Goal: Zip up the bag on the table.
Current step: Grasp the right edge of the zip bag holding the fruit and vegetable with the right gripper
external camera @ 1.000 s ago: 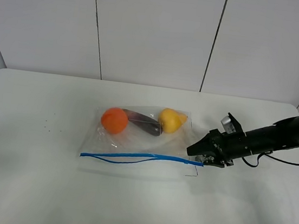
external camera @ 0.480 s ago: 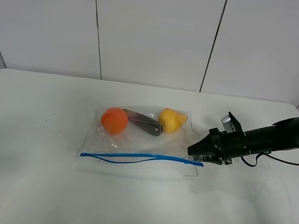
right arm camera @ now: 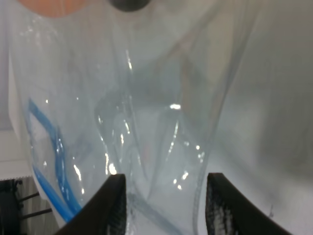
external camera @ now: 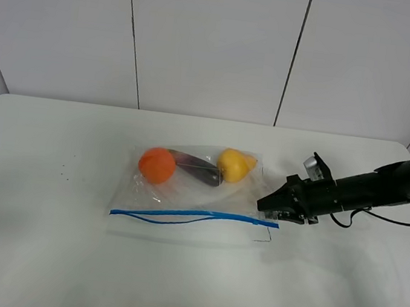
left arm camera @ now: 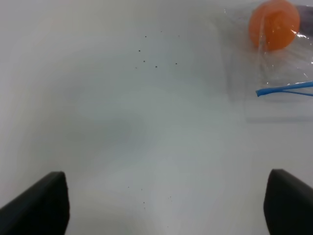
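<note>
Lying flat near the middle of the large white matte table (external camera: 36, 252), the clear crinkly plastic zip bag (external camera: 185, 194) shows an orange round fruit (external camera: 157, 165), a dark purple one (external camera: 197, 169) and a yellow one (external camera: 235, 165). Its blue zip strip (external camera: 197, 215) is partly gaping. The right gripper (external camera: 262, 207) is at the strip's right end, jaws half apart with the bag's film between them, not pinched. The left gripper (left arm camera: 166, 196) hovers above the table, jaws spread wide, holding nothing.
</note>
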Controlling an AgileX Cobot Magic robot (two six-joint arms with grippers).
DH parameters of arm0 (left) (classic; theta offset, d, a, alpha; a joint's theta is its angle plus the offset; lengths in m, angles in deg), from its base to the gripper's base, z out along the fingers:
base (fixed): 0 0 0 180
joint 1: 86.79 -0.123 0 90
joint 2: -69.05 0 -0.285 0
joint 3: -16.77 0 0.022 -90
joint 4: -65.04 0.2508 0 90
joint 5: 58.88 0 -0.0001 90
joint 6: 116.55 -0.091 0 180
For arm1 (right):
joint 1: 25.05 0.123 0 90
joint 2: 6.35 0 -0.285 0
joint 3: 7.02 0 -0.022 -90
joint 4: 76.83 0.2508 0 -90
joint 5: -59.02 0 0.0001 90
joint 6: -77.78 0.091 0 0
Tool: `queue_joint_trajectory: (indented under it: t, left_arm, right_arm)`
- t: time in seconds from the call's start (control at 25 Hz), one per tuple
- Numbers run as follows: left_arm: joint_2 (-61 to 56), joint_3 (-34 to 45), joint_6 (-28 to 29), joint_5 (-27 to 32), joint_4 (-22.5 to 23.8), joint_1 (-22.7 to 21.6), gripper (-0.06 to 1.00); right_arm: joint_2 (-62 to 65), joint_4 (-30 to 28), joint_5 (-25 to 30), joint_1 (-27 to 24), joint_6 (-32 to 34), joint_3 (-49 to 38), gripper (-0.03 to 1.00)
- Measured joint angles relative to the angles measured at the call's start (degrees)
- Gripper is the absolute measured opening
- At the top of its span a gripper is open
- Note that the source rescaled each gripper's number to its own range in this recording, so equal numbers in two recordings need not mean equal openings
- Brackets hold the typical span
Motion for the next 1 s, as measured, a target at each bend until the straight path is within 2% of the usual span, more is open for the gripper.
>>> queue_joint_trajectory:
  t: [0.52, 0.8, 1.0]
  left_arm:
    - [0.0, 0.0, 0.0, 0.0, 0.0, 0.0, 1.0]
    - [0.0, 0.0, 0.0, 0.0, 0.0, 0.0, 1.0]
    - [0.0, 0.0, 0.0, 0.0, 0.0, 0.0, 1.0]
  right_arm:
    - [-1.6, 1.6, 0.8, 0.0, -0.4, 0.0, 0.48]
    - [-2.7, 3.1, 2.4, 0.0, -1.7, 0.0, 0.31]
    - [-2.7, 2.0, 2.8, 0.0, -1.3, 0.0, 0.27]
